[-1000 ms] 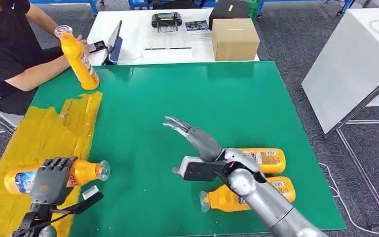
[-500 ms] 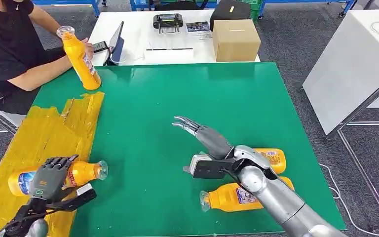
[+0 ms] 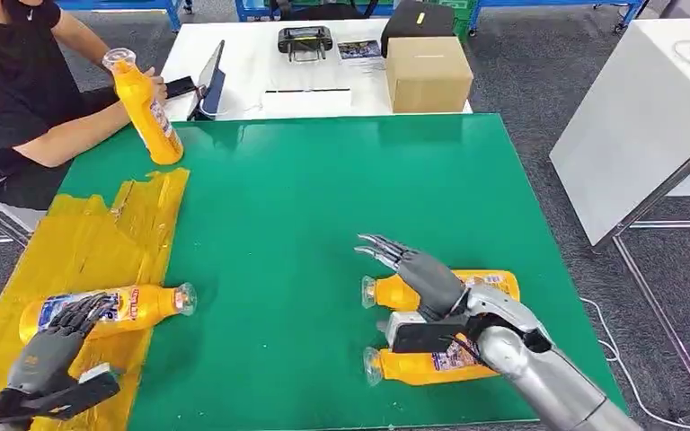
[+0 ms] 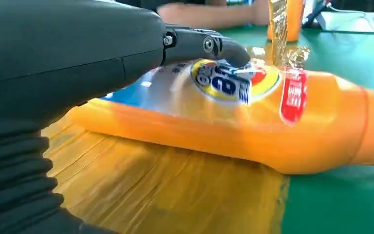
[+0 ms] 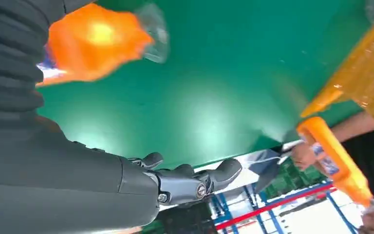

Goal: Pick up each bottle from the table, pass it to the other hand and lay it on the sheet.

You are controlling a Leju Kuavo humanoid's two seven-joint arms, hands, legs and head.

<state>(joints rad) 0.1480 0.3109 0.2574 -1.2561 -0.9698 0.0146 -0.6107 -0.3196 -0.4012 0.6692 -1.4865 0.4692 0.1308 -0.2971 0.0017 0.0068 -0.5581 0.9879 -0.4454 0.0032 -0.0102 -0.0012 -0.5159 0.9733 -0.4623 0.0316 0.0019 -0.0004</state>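
Right hand [image 3: 422, 274] empty, fingers spread flat, poised over two orange bottles lying side by side near table's front right: far bottle [image 3: 395, 292], near bottle [image 3: 422, 364]; likely lining up next pick

Left hand [image 3: 49, 346] empty, fingers loosely extended; fingertips look to rest on laid bottle [image 3: 112, 307], contact unclear

That bottle lies flat, body on yellow sheet [image 3: 81, 242], cap end over green table [image 3: 341, 189]

Person's hand [image 3: 154, 86] is behind upright bottle [image 3: 144, 108] at far left edge
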